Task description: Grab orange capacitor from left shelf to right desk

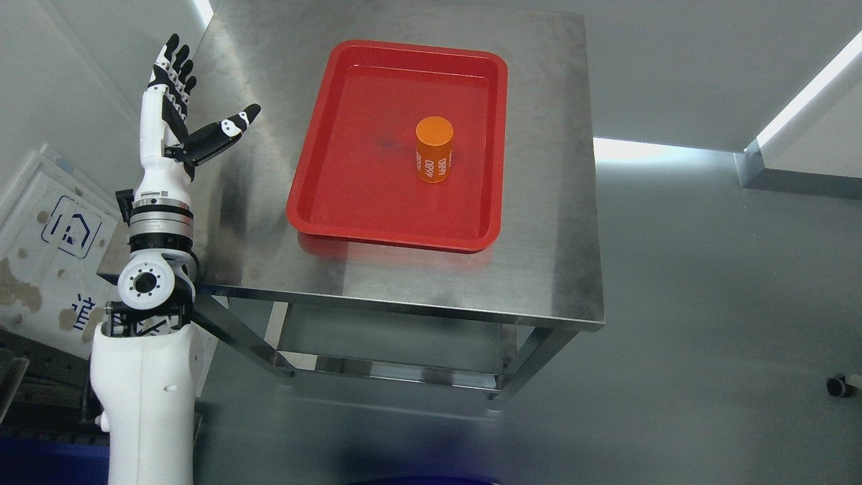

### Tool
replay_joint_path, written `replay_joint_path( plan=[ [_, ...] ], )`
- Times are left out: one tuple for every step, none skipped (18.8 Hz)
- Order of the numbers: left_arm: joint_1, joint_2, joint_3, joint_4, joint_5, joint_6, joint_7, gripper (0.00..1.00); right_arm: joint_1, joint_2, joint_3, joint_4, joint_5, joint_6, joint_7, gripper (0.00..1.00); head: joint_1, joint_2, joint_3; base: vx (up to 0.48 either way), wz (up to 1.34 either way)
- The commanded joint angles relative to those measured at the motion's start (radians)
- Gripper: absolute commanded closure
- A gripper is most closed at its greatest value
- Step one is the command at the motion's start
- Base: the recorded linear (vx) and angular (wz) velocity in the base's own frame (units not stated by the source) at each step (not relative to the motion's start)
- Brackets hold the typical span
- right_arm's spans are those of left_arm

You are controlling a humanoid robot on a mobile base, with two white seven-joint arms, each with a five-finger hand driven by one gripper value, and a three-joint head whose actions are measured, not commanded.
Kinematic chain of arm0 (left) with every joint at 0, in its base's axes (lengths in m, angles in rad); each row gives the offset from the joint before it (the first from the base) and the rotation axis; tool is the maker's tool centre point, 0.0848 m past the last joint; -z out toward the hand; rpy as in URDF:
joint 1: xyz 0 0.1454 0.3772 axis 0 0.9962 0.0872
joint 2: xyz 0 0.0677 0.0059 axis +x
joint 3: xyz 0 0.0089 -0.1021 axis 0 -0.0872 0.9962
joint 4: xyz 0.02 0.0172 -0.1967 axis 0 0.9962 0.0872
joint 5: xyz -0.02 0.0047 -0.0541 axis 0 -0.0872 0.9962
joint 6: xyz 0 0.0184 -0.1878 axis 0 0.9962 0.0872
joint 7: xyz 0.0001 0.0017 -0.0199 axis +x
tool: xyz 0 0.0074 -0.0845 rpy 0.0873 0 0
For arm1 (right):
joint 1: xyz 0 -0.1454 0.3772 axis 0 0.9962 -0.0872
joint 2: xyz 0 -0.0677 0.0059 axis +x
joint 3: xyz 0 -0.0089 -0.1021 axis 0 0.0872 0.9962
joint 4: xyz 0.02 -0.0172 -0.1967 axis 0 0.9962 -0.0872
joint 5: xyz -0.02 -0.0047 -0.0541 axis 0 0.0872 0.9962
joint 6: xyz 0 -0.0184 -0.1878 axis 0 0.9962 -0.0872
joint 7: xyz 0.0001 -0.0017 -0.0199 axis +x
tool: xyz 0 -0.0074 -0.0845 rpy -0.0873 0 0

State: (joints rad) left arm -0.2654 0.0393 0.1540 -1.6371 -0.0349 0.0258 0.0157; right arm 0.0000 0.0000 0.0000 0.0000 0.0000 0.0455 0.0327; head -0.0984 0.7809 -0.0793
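Note:
An orange capacitor (pixel 434 149), a short cylinder with white print on its side, stands upright in a red tray (pixel 323 202) on a steel table (pixel 539 256). My left hand (pixel 195 114) is raised at the table's left edge, well left of the tray. Its fingers are spread, the thumb points toward the tray, and it holds nothing. My right arm does not show.
The tray holds only the capacitor. A white board with blue print (pixel 54 242) leans at the far left beside my arm. Grey floor lies to the right of the table, with a small caster (pixel 838 386) near the right edge.

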Motion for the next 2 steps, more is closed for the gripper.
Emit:
replay_joint_path(
  plan=[
    [0.003,-0.022,0.010,-0.004,-0.028,0.002,0.003,0.00,0.002,-0.017,-0.011,-0.034,0.000,-0.001,0.000,0.00,0.0000,0.000,0.000,0.000,0.00],
    [0.003,-0.022,0.009,-0.004,-0.028,0.002,0.001,0.00,0.002,-0.017,-0.011,-0.034,0.000,-0.001,0.000,0.00,0.0000,0.000,0.000,0.000,0.00]
  ],
)
